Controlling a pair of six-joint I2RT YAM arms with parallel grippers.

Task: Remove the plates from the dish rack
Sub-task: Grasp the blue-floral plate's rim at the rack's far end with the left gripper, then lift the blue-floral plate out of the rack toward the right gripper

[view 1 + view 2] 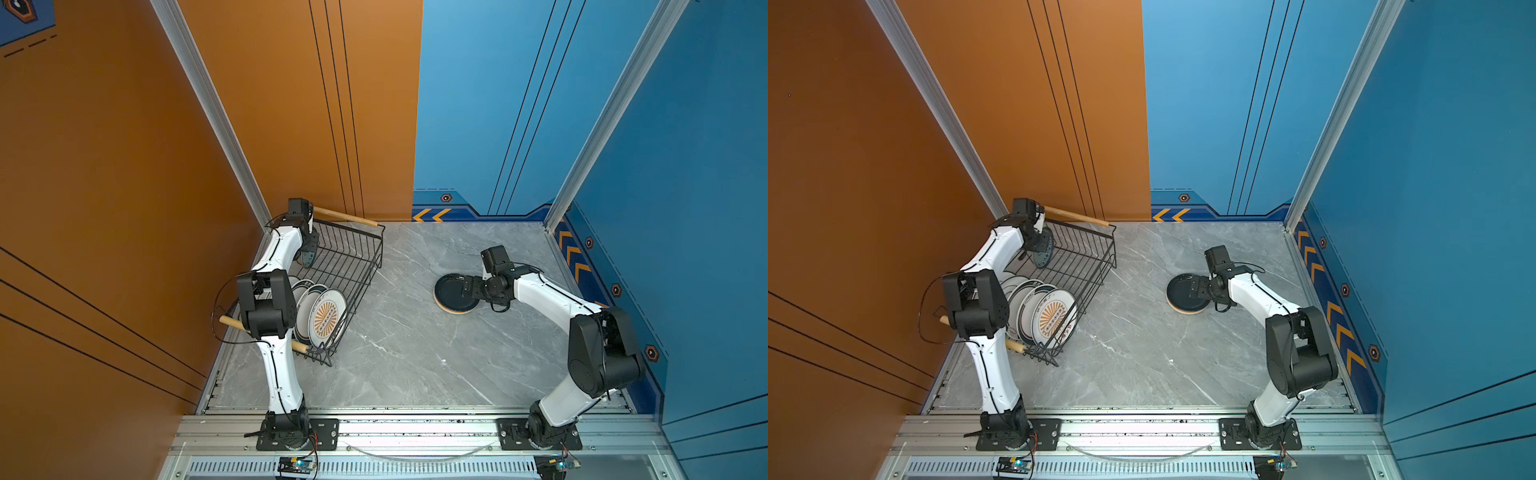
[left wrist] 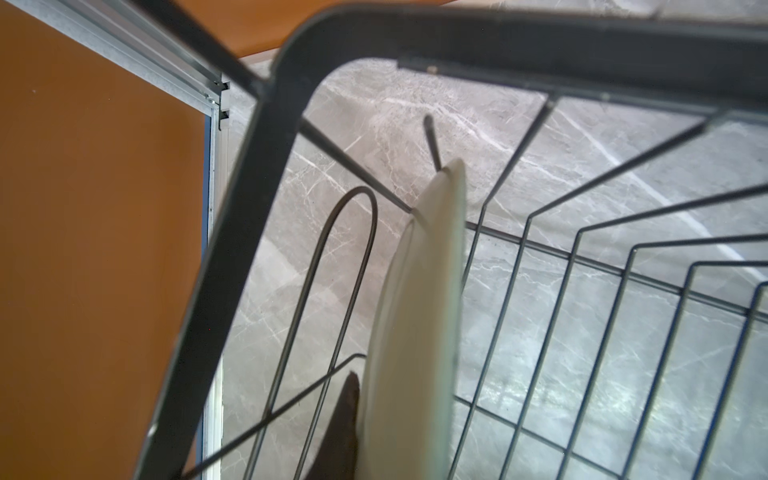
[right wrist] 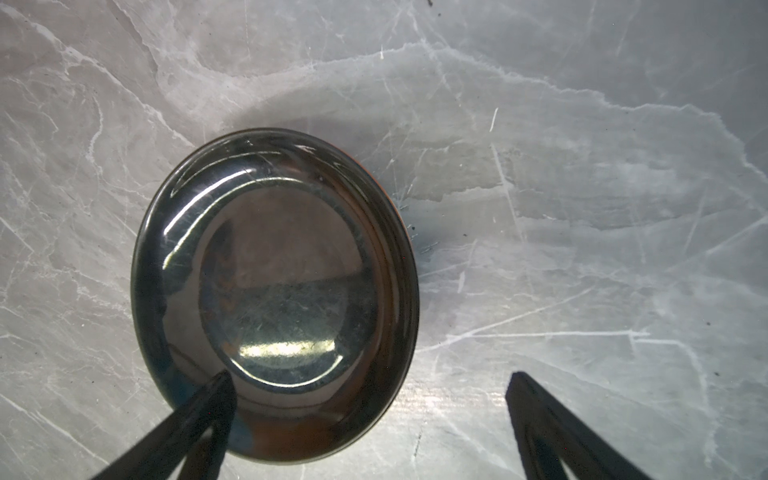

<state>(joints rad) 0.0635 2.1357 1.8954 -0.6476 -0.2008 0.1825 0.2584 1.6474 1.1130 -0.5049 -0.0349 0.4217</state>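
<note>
Grip: left end effector (image 1: 308, 244) pinches small teal-patterned round plate (image 1: 311, 258); lift straight, avoid black wire dish rack (image 1: 380, 249); right end effector (image 3: 370, 380) spread.

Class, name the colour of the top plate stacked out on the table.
The top plate is glossy black, clearest in the right wrist view.

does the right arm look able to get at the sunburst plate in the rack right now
Probably not directly: the right gripper is open over the black plate, the dish rack's wire wall faces it, and the left arm's elbow hangs right beside the sunburst plate.
</note>
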